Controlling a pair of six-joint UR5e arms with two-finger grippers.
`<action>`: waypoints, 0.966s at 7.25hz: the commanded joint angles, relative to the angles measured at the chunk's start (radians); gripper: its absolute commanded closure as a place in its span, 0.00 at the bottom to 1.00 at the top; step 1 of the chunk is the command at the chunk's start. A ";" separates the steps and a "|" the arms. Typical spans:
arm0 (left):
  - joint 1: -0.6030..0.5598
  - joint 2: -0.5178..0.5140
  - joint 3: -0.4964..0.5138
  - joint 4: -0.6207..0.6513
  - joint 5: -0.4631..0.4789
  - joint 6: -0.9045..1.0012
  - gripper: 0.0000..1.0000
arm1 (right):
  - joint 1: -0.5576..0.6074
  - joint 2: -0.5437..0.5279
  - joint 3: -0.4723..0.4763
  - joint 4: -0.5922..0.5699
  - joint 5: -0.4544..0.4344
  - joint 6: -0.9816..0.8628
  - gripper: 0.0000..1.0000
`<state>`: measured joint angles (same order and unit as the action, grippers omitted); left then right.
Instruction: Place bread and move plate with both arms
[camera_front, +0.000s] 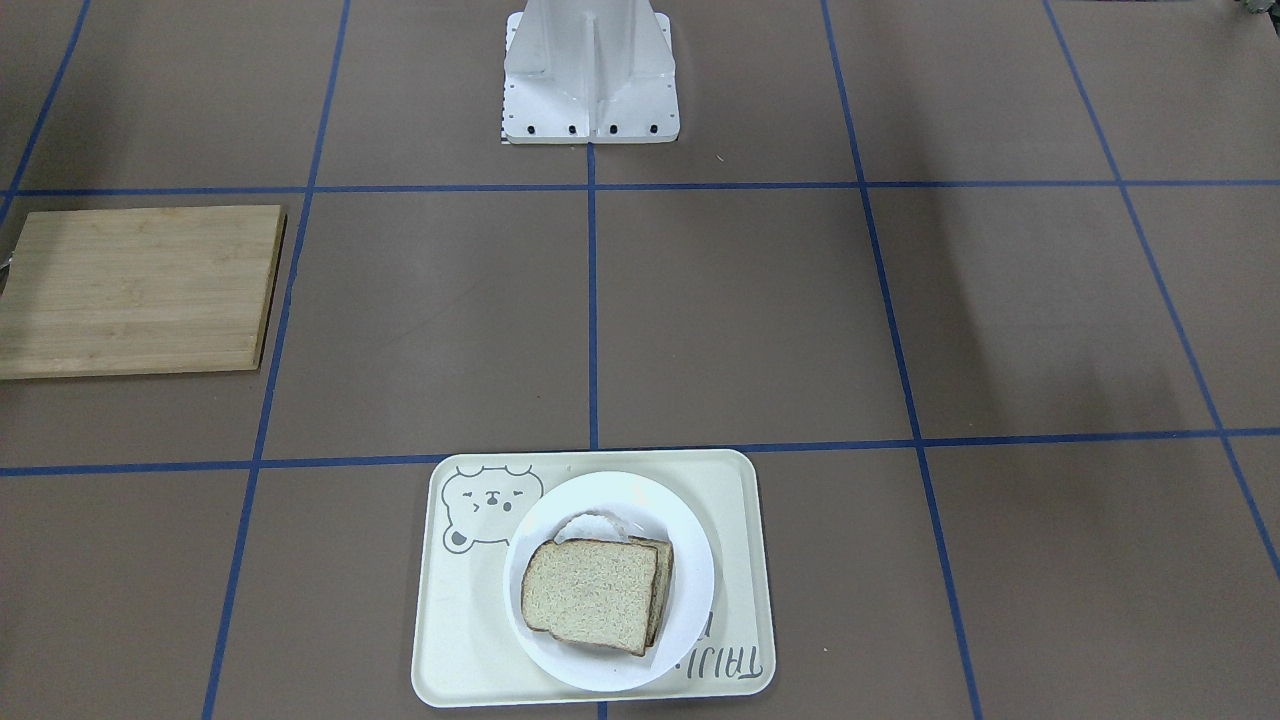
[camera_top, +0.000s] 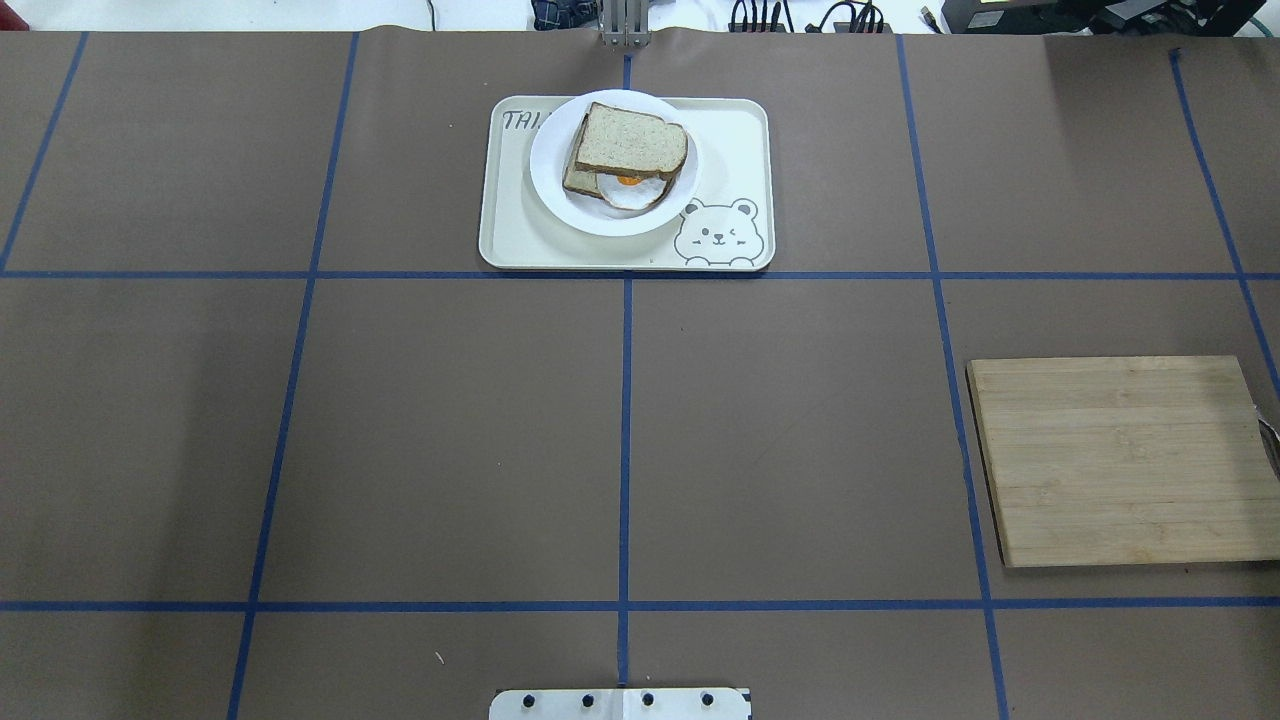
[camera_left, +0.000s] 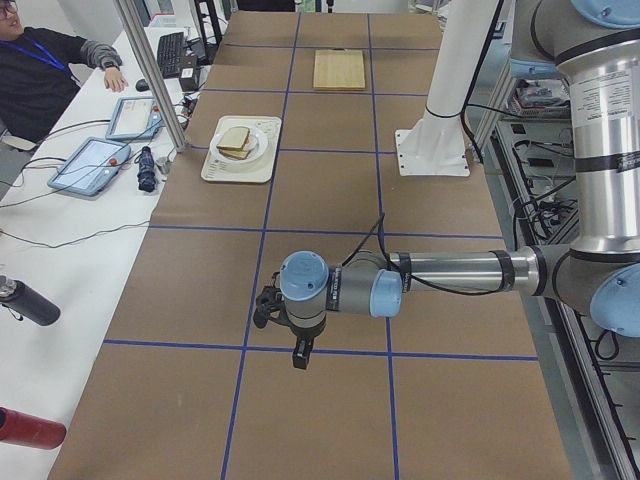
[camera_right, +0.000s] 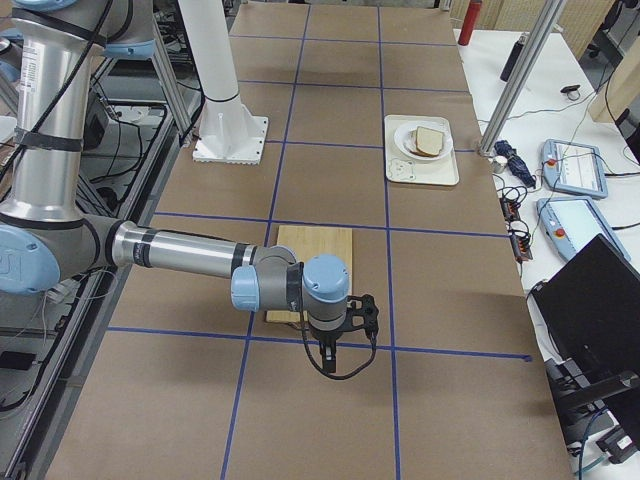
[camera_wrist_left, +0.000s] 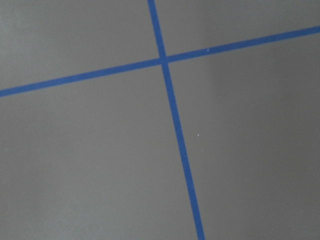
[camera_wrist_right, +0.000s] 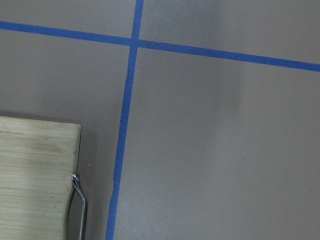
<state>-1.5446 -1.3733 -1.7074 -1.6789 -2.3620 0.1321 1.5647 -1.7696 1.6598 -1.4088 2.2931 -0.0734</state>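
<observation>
The plain bread (camera_top: 632, 140) lies on top of a second slice with a fried egg, on the white plate (camera_top: 560, 195). The plate rests on the cream bear tray (camera_top: 735, 140) at the table's far middle. From across the table, the bread (camera_front: 590, 595) covers the stack on the plate (camera_front: 690, 560). My left gripper (camera_left: 266, 306) hovers over bare table far from the tray; I cannot tell whether it is open or closed. My right gripper (camera_right: 327, 345) hangs just beyond the wooden board; I cannot tell whether it is open or closed either. Neither wrist view shows fingers.
A wooden cutting board (camera_top: 1120, 460) lies on my right side, and its corner (camera_wrist_right: 35, 180) with a metal loop shows in the right wrist view. The white base (camera_front: 590, 75) stands at the table's near edge. A seated person (camera_left: 45, 70) and tablets are beside the table's far side.
</observation>
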 joint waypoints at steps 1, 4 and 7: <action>0.000 0.017 0.002 -0.007 0.000 0.003 0.02 | 0.000 -0.002 0.000 0.001 0.000 0.000 0.00; -0.002 0.020 -0.001 -0.007 0.001 0.001 0.02 | 0.000 -0.007 0.000 0.001 0.000 0.001 0.00; -0.002 0.034 0.002 -0.008 0.048 0.001 0.02 | 0.000 -0.008 0.005 0.001 0.000 0.003 0.00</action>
<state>-1.5467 -1.3456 -1.7091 -1.6862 -2.3497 0.1335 1.5647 -1.7776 1.6620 -1.4082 2.2933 -0.0711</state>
